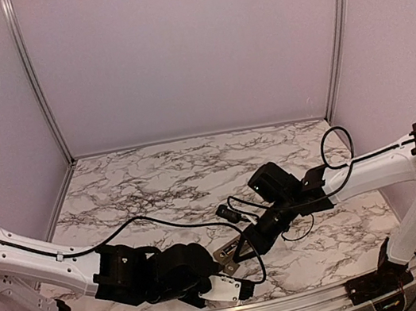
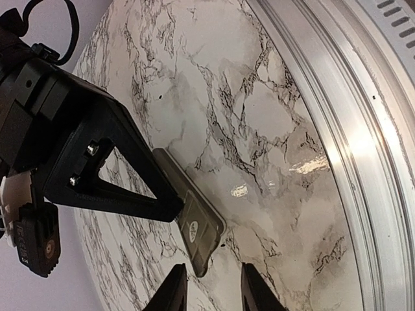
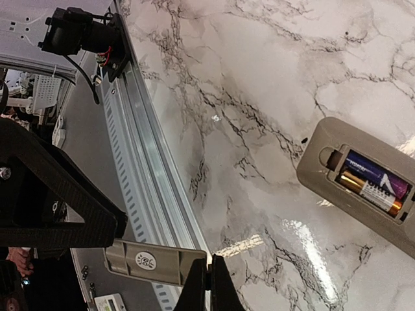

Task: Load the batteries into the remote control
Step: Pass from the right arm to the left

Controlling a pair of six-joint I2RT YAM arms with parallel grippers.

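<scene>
Left wrist view showed you the left jaws (image 2: 214,282) partly open and empty, with the grey cover (image 2: 194,227) just ahead of their gap. Further right, the right jaws (image 3: 209,280) were pinched shut on that cover's edge. Just behind and below them, the remote control (image 3: 324,152) lay back-up on the counter (image 3: 272,78). Both batteries (image 3: 373,184) were already seated in its recess, so loading looked done, with only the closing left.

The left arm (image 1: 41,261) reaches rightward from the near left corner along the near edge, held low, and the left gripper (image 2: 215,275) has its two fingers spread apart. The right arm (image 1: 371,167) stretches in from the right, wrist bent down toward the near middle. There the right gripper (image 3: 209,272) pinches the edge of a flat grey cover (image 3: 155,262), just beyond the left fingertips.
</scene>
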